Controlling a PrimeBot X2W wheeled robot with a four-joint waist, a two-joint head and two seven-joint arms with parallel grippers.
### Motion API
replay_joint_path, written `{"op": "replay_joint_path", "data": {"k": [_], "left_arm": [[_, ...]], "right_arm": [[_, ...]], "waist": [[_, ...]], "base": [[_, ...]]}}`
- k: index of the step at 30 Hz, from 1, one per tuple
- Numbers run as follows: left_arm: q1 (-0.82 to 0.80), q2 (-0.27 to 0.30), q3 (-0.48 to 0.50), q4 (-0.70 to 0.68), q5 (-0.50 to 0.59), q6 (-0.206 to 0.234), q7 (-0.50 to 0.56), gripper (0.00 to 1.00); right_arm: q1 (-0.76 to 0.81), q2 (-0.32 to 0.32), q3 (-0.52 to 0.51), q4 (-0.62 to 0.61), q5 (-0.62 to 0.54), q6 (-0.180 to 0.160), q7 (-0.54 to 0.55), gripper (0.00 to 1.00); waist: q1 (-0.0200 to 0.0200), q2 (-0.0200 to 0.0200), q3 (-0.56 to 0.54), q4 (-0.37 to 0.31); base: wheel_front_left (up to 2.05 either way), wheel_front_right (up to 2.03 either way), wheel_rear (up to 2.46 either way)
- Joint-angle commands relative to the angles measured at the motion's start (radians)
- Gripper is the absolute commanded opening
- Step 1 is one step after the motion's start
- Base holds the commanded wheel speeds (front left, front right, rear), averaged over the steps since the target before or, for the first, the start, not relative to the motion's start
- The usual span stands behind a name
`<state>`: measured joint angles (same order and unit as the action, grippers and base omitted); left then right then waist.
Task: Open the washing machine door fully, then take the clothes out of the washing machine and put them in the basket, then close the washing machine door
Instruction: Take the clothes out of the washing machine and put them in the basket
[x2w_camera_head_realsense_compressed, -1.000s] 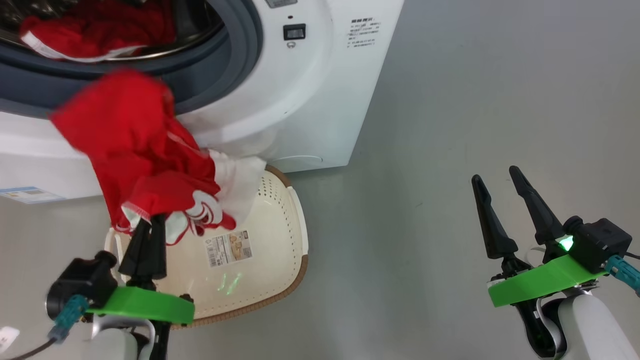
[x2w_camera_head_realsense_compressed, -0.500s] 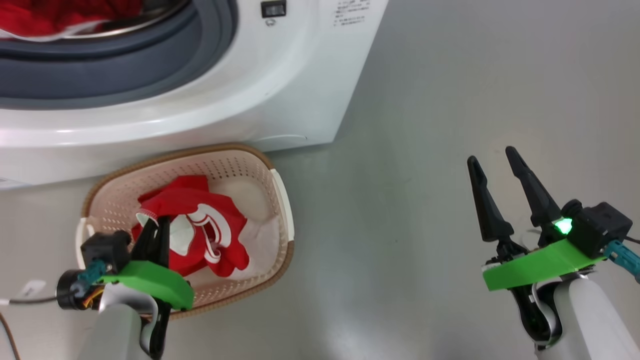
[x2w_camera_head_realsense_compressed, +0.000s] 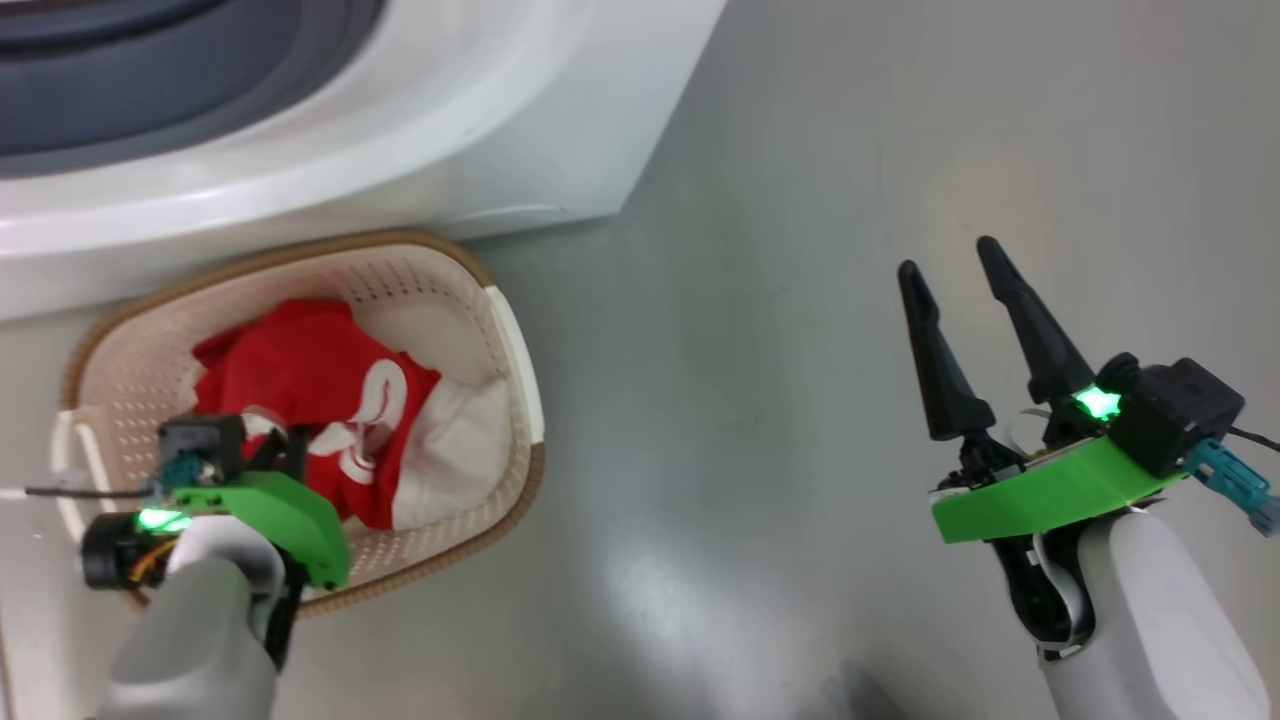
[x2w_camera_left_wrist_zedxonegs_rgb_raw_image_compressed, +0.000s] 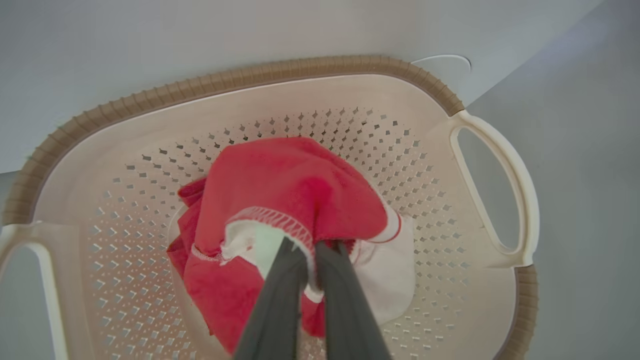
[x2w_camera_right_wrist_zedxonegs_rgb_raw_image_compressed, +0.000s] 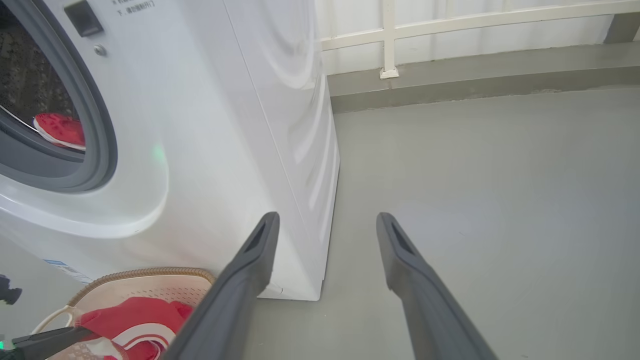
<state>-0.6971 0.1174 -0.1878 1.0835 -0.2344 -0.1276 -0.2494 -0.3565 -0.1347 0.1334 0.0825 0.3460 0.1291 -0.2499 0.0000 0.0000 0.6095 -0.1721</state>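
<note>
Left gripper (x2w_camera_left_wrist_zedxonegs_rgb_raw_image_compressed: 312, 245) pinched the clothes (x2w_camera_left_wrist_zedxonegs_rgb_raw_image_compressed: 280, 185) by a hem in the basket (x2w_camera_left_wrist_zedxonegs_rgb_raw_image_compressed: 250, 80), cloth looked soft and light; right gripper (x2w_camera_head_realsense_compressed: 947, 254) gaped empty.

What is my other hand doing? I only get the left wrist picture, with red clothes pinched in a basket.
Observer: The right gripper hangs open and empty over the grey floor, off to the right of the basket.
Operator: Is there more red stuff in the washer?
Observer: Yes. In the right wrist view a red garment lies inside the drum of the washing machine.
Operator: Where's the basket standing?
Observer: On the floor, close in front of the machine, beneath its round opening.
</note>
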Motion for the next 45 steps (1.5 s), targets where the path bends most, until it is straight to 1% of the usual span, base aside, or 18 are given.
{"op": "replay_joint_path", "data": {"k": [1, 5, 9, 10, 13, 14, 15, 23, 29, 39, 45], "left_arm": [[-0.014, 0.043, 0.016, 0.021, -0.002, -0.003, -0.012, 0.0], [-0.073, 0.06, -0.001, 0.116, -0.01, -0.003, -0.012, 0.0], [-0.103, 0.068, -0.013, 0.165, -0.024, -0.003, -0.012, 0.0], [-0.106, 0.07, -0.014, 0.172, -0.03, -0.003, -0.012, 0.03], [-0.112, 0.074, -0.013, 0.184, -0.043, -0.003, -0.012, 0.54], [-0.113, 0.073, -0.012, 0.186, -0.047, -0.003, -0.012, 0.8], [-0.113, 0.072, -0.013, 0.187, -0.05, -0.003, -0.012, 1.0], [-0.111, 0.061, -0.014, 0.187, -0.077, -0.003, -0.012, 1.0], [-0.09, 0.052, -0.001, 0.148, -0.111, -0.003, -0.012, 1.0], [-0.018, 0.054, 0.022, 0.019, -0.154, -0.003, -0.012, 1.0], [0.016, 0.056, 0.06, -0.083, -0.158, -0.003, -0.012, 1.0]], "right_arm": [[-0.001, 0.001, 0.029, -0.026, 0.001, 0.002, -0.012, 1.0], [-0.021, 0.007, 0.044, -0.03, 0.002, 0.002, -0.012, 1.0], [-0.032, 0.012, 0.053, -0.028, 0.001, 0.002, -0.012, 1.0], [-0.034, 0.013, 0.055, -0.028, 0.0, 0.002, -0.012, 1.0], [-0.038, 0.015, 0.056, -0.025, -0.001, 0.002, -0.012, 1.0], [-0.038, 0.016, 0.055, -0.024, -0.001, 0.002, -0.012, 1.0], [-0.039, 0.016, 0.054, -0.023, -0.002, 0.002, -0.012, 1.0], [-0.036, 0.011, 0.05, -0.016, -0.003, 0.002, -0.012, 1.0], [-0.027, 0.002, 0.046, -0.01, -0.005, 0.002, -0.012, 1.0], [0.002, -0.016, 0.032, 0.0, -0.005, 0.002, -0.012, 1.0], [0.011, -0.029, 0.031, 0.003, -0.008, 0.002, -0.012, 1.0]], "waist": [[0.0, 0.0, 0.045, -0.031], [0.0, 0.0, 0.08, -0.049], [0.0, 0.0, 0.098, -0.059], [0.0, 0.0, 0.101, -0.061], [0.0, 0.0, 0.102, -0.061], [0.0, 0.0, 0.1, -0.06], [0.0, 0.0, 0.099, -0.059], [0.0, 0.0, 0.078, -0.043], [0.0, 0.0, 0.049, -0.027], [0.0, 0.0, -0.019, 0.008], [0.0, 0.0, -0.052, 0.029]], "base": [[0.0, 0.0, 0.0], [0.0, 0.0, 0.0], [0.0, 0.0, 0.0], [0.0, 0.0, 0.0], [0.0, 0.0, 0.0], [0.0, 0.0, 0.0], [0.0, 0.0, 0.0], [0.0, 0.0, 0.0], [0.0, 0.0, 0.0], [0.0, 0.0, 0.0], [0.0, 0.0, 0.0]]}}
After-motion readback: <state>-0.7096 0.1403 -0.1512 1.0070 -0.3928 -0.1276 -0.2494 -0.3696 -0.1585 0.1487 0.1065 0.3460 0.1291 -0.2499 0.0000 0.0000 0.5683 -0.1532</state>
